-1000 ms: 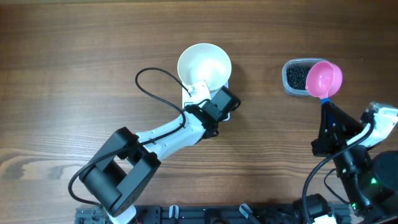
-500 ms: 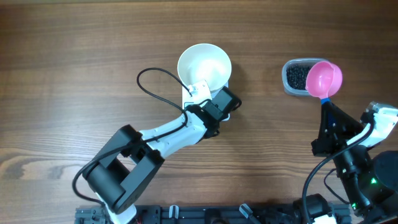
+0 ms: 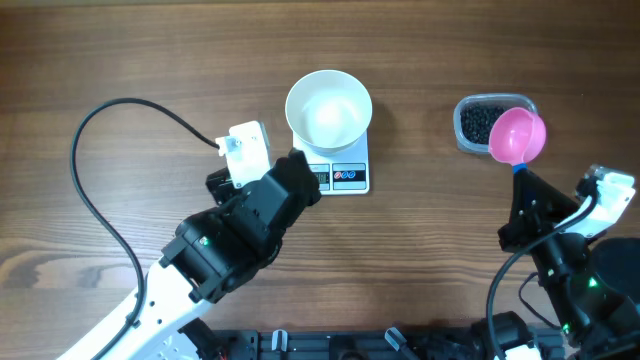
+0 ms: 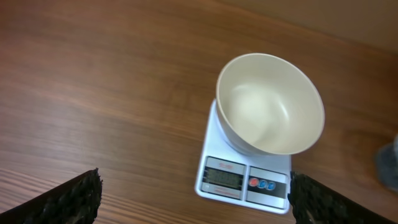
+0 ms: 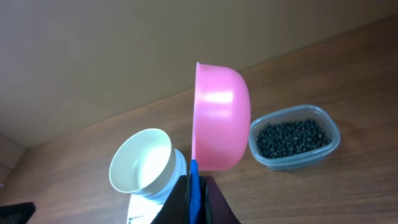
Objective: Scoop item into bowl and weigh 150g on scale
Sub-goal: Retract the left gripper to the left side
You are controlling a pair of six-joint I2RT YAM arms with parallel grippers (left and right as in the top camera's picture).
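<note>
The left gripper (image 4: pixel 196 199) is hovering in front of the scale (image 3: pixel 345 177) with its fingers wide apart, gripping nothing. The white bowl (image 3: pixel 328 108) is sitting on the scale. The right gripper (image 5: pixel 196 200) is clamping the blue handle (image 5: pixel 194 180) of the pink scoop (image 5: pixel 221 118), which is hanging above the edge of the clear tub (image 5: pixel 295 160) where the black beans (image 5: pixel 292 137) are lying.
</note>
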